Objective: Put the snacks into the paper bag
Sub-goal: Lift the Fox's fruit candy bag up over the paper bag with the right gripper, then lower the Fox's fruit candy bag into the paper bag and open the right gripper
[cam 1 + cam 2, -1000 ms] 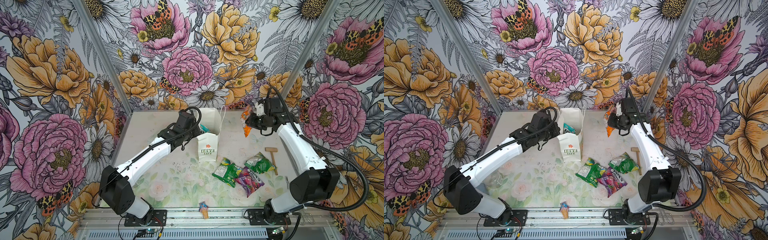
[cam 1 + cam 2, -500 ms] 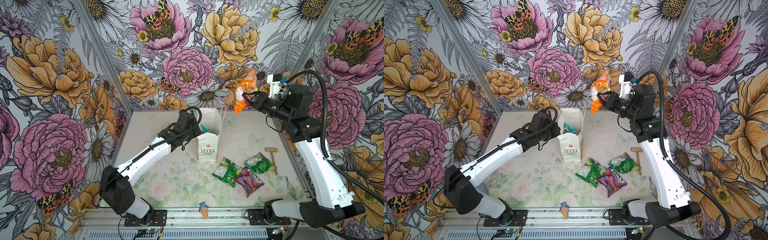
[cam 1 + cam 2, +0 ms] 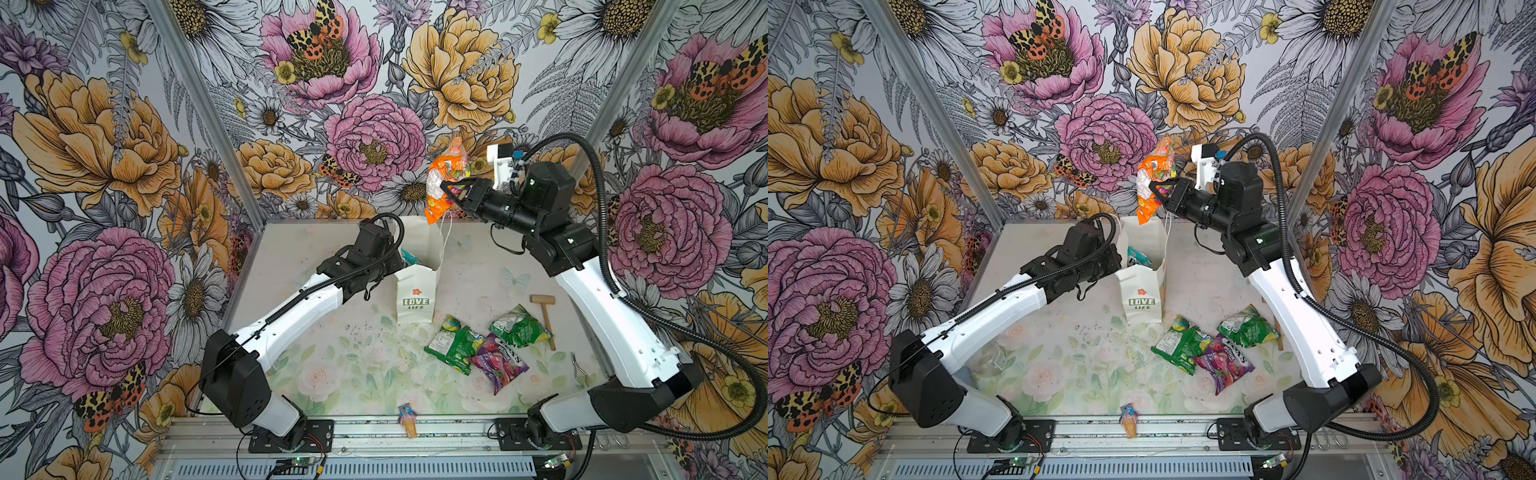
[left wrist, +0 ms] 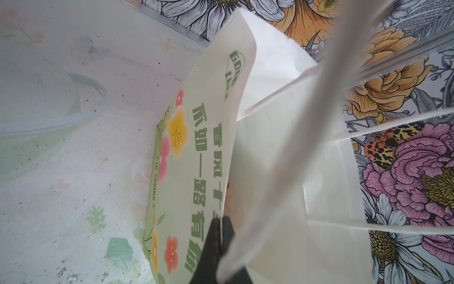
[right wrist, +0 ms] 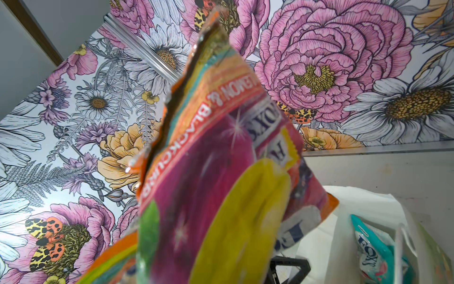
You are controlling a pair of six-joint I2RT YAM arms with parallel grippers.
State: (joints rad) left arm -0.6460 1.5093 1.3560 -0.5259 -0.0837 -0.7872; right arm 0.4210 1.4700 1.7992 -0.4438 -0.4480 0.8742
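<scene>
I have the right end effector (image 3: 448, 192) raised well above the desk (image 3: 332, 374). Its two black fingers are closed on the middle of the orange packet (image 3: 444, 166), which hangs upright in the air. The packet's lower corner points down towards the open mouth of the paper bag (image 3: 417, 295). In both top views that corner overlaps the bag's far rim, and I cannot tell whether it touches the paper or hangs just above it. In the right wrist view the packet fills the middle of the picture with pink, yellow and green print.

The bag stands upright near the back middle of the desk, its red flower and green "LOVE LIFE" print facing the camera. A teal packet (image 3: 1139, 258) sits inside it.

The left end effector (image 4: 219, 223) is at the bag's left side. In the left wrist view its dark fingers (image 4: 213, 246) are pressed together on the bag's upper edge, beside a white cord handle (image 4: 282, 147).

To the right of the bag and nearer the front, three packets lie flat on the desk: a green packet (image 3: 453, 343), a second green packet (image 3: 519, 330), and between them a purple packet (image 3: 498, 365) touching both. A small wooden mallet (image 3: 544, 307) lies just beside the second green packet. An ice-cream-cone trinket (image 3: 407, 419) rests at the front edge, well apart.
</scene>
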